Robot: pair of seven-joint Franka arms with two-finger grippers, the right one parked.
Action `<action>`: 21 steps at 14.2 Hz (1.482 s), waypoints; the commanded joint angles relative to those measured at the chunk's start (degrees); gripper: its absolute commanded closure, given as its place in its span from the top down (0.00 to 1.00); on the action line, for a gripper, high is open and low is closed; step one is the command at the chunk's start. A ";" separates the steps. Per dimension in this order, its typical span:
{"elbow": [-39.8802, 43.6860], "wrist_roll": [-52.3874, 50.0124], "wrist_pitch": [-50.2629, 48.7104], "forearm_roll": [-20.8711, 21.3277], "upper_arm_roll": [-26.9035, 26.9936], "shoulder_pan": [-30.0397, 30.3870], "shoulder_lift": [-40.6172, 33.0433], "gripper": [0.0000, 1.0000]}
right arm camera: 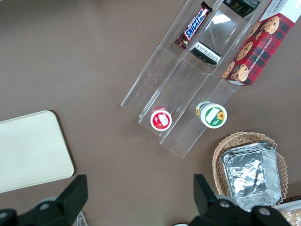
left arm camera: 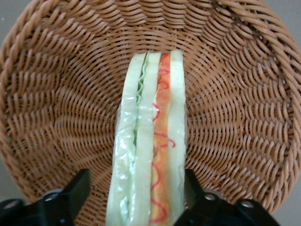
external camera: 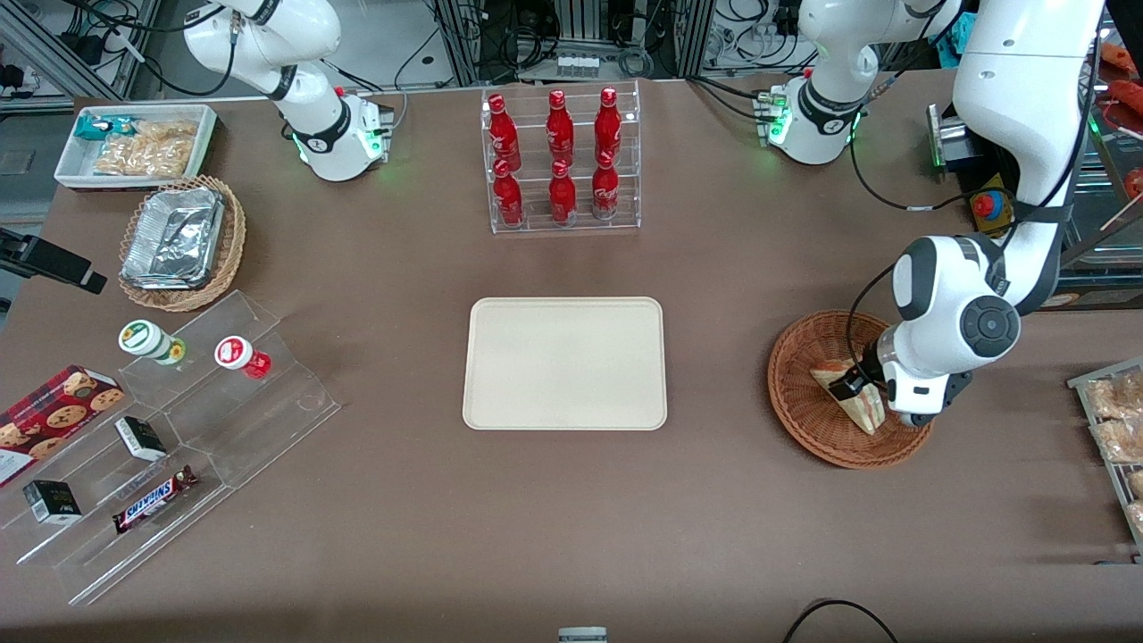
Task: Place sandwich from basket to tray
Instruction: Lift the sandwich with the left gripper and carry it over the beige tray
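Observation:
The sandwich stands on edge in the round reddish-brown wicker basket, toward the working arm's end of the table. Its cut edge shows white bread with green and red-orange layers. My left gripper is down in the basket, open, with one finger on each side of the sandwich. One finger rests against the bread. The other finger stands a little apart from it. The cream tray lies bare at the table's middle, beside the basket.
A clear rack of red bottles stands farther from the front camera than the tray. Toward the parked arm's end are a clear stepped shelf of snacks, a tan basket of foil containers and a white bin. A rack of packets edges the working arm's end.

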 commanded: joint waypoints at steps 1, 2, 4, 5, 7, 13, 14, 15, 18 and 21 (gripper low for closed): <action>0.02 -1.30 0.90 -0.53 -0.23 -0.10 0.30 0.12; 0.63 -1.03 0.72 -0.36 -0.23 -0.10 0.03 0.09; 2.38 1.24 -2.42 0.17 -0.32 -0.36 -1.02 0.06; 4.31 4.21 -5.67 0.17 -0.32 -0.71 -2.07 0.07; 9.92 9.76 -15.23 0.17 -0.58 -2.90 -2.61 0.07; 21.98 11.18 -24.60 1.31 -0.58 -20.46 1.51 0.08; 23.73 11.01 -24.25 1.75 -0.76 -23.36 3.79 0.08; 27.93 10.40 -24.33 1.49 -0.93 -27.83 7.73 0.08; 39.72 3.92 -24.07 1.32 -1.02 -34.80 18.72 0.09; 42.65 2.49 -21.53 1.32 -1.11 -37.98 22.96 0.11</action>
